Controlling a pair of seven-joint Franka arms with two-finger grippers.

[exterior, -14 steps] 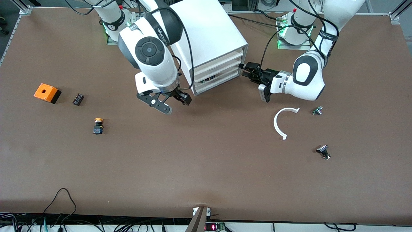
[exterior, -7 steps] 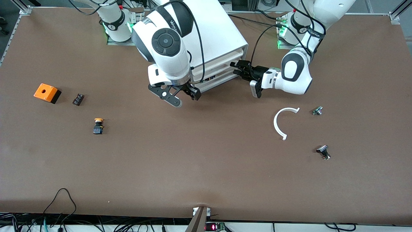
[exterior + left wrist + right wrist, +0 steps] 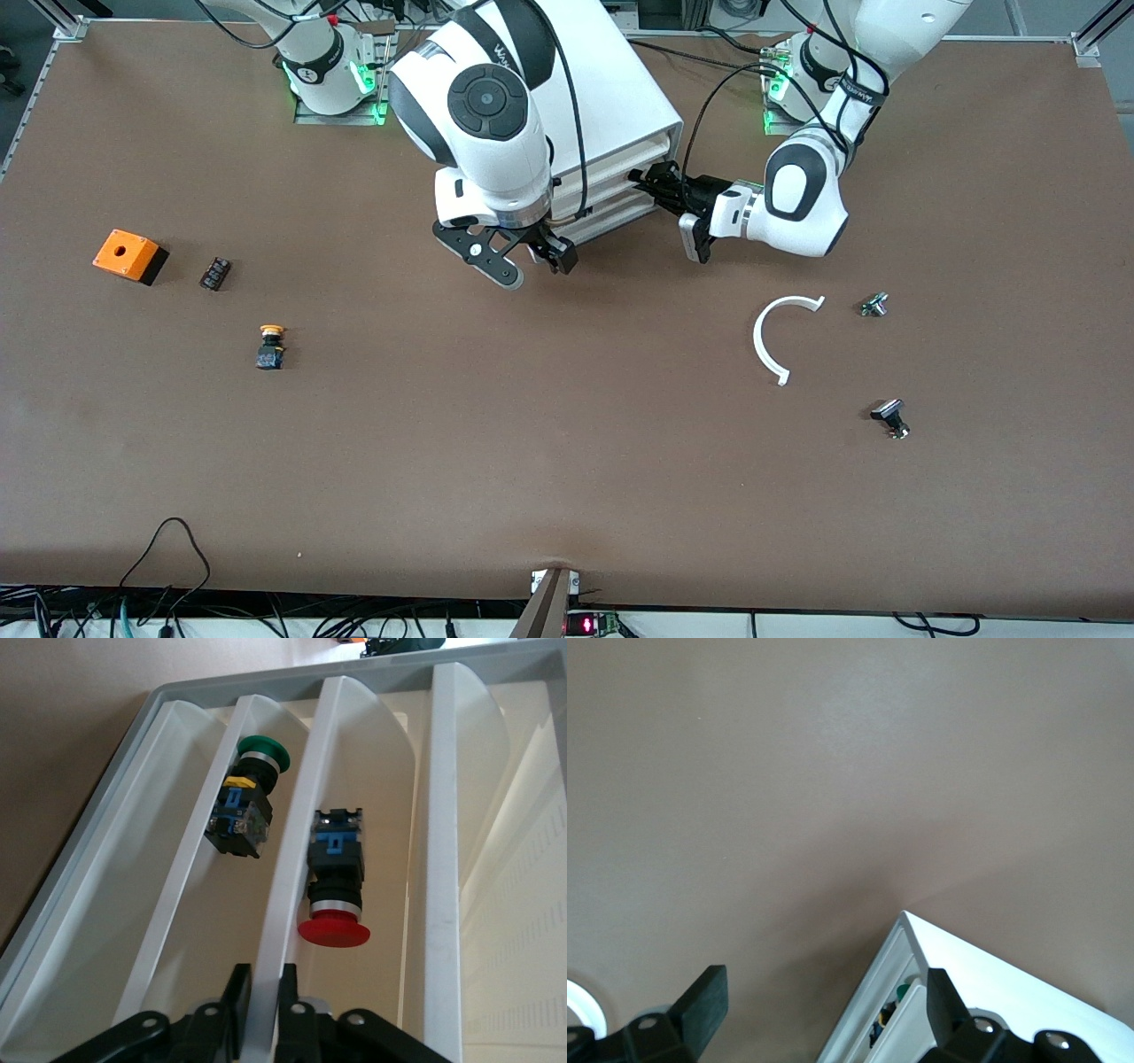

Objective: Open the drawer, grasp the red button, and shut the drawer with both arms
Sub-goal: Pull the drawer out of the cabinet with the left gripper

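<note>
Button (image 3: 336, 879) lay rigid and light in the drawer (image 3: 443, 771); its blocky body offered grip. Left gripper (image 3: 262, 992) pinched the front edge of a drawer (image 3: 292, 859); right gripper (image 3: 530, 263) hung open in front of the drawer.

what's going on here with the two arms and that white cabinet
The left claw has its fingers closed on the front edge of a shut drawer of the white cabinet. The red-capped button lies in the next compartment, a green-capped one alongside. The right claw hovers open over the table in front of the cabinet.
</note>
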